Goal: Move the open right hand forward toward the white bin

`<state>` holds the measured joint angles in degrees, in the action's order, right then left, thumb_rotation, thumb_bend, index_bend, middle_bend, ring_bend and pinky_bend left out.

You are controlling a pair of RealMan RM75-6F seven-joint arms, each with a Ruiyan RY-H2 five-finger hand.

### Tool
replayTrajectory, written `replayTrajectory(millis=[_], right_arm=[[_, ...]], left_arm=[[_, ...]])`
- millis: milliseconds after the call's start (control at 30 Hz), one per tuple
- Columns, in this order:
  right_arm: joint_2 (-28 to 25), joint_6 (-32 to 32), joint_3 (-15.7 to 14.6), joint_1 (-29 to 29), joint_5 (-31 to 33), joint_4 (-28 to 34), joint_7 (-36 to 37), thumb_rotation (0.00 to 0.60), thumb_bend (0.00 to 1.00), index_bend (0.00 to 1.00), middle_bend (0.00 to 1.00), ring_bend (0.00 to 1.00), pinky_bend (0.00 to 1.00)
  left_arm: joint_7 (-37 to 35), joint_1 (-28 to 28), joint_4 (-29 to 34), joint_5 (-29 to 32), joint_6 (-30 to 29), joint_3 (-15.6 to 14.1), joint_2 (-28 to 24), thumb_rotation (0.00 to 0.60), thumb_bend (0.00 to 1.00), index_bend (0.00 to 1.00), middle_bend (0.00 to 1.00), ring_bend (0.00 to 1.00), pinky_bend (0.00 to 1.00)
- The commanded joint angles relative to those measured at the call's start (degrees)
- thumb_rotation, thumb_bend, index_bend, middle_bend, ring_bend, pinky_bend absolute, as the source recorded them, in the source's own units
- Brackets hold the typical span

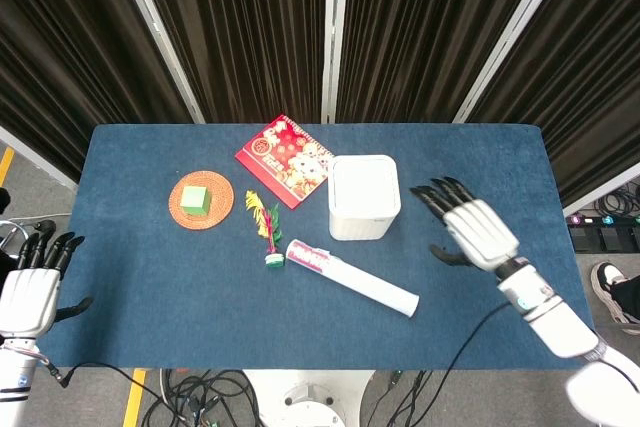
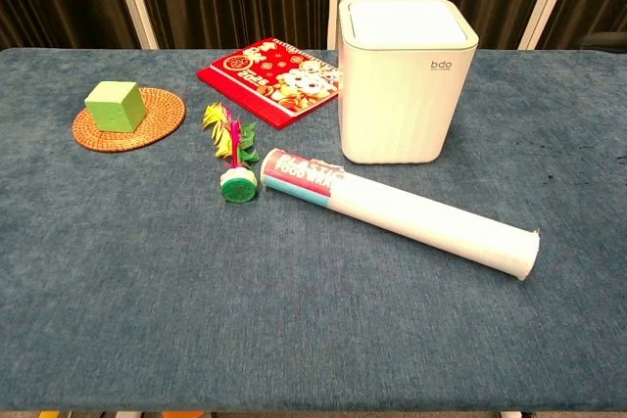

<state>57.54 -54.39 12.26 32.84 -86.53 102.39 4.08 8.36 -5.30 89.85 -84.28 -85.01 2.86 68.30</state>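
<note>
The white bin point(image 1: 364, 197) stands upright on the blue table point(image 1: 150, 277), lid closed, a little beyond the middle. The right hand point(image 1: 472, 230) hangs over the cloth just to the right of the bin, palm down, fingers spread apart and pointing toward it, holding nothing and not touching it. A rolled paper tube point(image 1: 352, 276) lies on its side just in front of the bin, angled away to the right. To the bin's left sits a feather shuttlecock point(image 1: 267, 235), and further left a green cube point(image 1: 196, 199) rests on a woven coaster point(image 1: 201, 201). A red printed booklet point(image 1: 285, 159) lies flat behind and left of the bin. The left hand point(image 1: 28, 287) waits far off to the bin's left, at the table's near corner, fingers apart and empty.
</note>
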Motion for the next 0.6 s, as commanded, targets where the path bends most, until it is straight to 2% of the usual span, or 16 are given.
replayTrajectory(millis=[33, 267, 600], right_arm=[[5.00, 6.86, 2.55, 6.51, 5.04, -3.16, -3.46, 0.600, 0.22, 0.17, 0.16, 0.00, 0.00], [10.13, 11.23, 2.50, 11.58, 10.54, -6.53, -8.77, 0.600, 0.22, 0.20, 0.18, 0.00, 0.00], [14.27, 14.09, -0.21, 15.18, 19.04, -9.13, -17.66, 0.600, 0.22, 0.24, 0.25, 0.00, 0.00]], left_arm=[[-0.28, -0.06, -0.11, 0.46, 0.35, 0.10, -0.13, 0.600, 0.00, 0.15, 0.11, 0.02, 0.02], [-0.83, -0.02, -0.83, 0.91, 0.67, 0.07, 0.03, 0.600, 0.00, 0.15, 0.11, 0.02, 0.02], [-1.96, -0.09, -1.97, 0.84, 0.75, 0.06, 0.46, 0.600, 0.00, 0.15, 0.11, 0.02, 0.02]])
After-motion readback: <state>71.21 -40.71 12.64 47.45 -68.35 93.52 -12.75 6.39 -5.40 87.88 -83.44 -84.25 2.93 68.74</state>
